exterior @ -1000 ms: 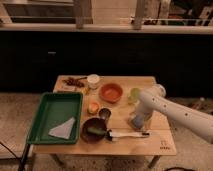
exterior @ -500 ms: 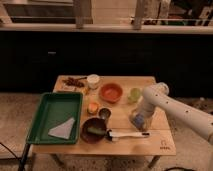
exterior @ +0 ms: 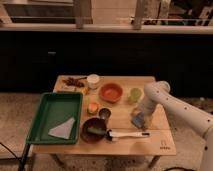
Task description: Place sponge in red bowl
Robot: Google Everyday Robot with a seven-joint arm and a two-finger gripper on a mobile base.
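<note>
The robot's gripper hangs low over the right side of the desk, right at the blue sponge. Whether its jaws grip the sponge cannot be told. The red bowl sits apart, farther back and left.

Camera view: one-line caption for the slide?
Arm's pincer down at the blue sponge on the wooden table; red bowl sits empty farther back.
</note>
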